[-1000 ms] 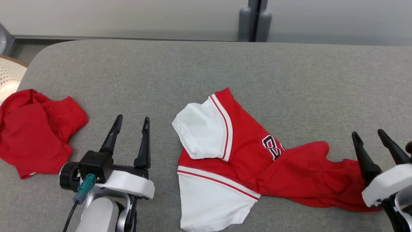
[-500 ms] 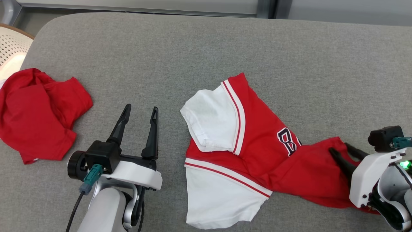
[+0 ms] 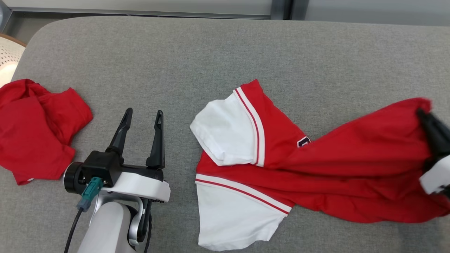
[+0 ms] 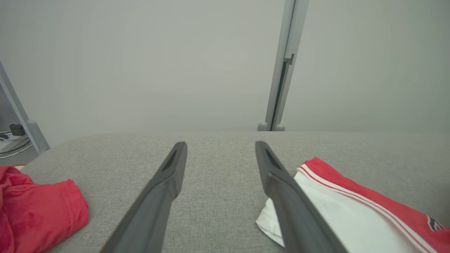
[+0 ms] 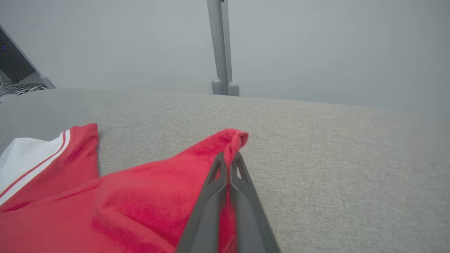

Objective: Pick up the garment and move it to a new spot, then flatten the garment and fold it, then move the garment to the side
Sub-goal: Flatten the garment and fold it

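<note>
Our right gripper [image 5: 228, 157], dark fingers clamped together on a raised red edge, holds the red-and-white fabric jersey [image 3: 267, 168], its long axis running 3 to 9 o'clock across the grey fabric tabletop [image 3: 175, 52]. Our left gripper [image 3: 143, 113], fingers apart and empty, sits nearer its white-sleeved end; a crumpled red shirt [image 3: 35, 130] lies well clear at 9 o'clock

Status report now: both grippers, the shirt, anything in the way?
Right gripper shut on shirt, red end raised. Left gripper open, empty, left of white sleeve. Second red garment lies far left, apart from it.
</note>
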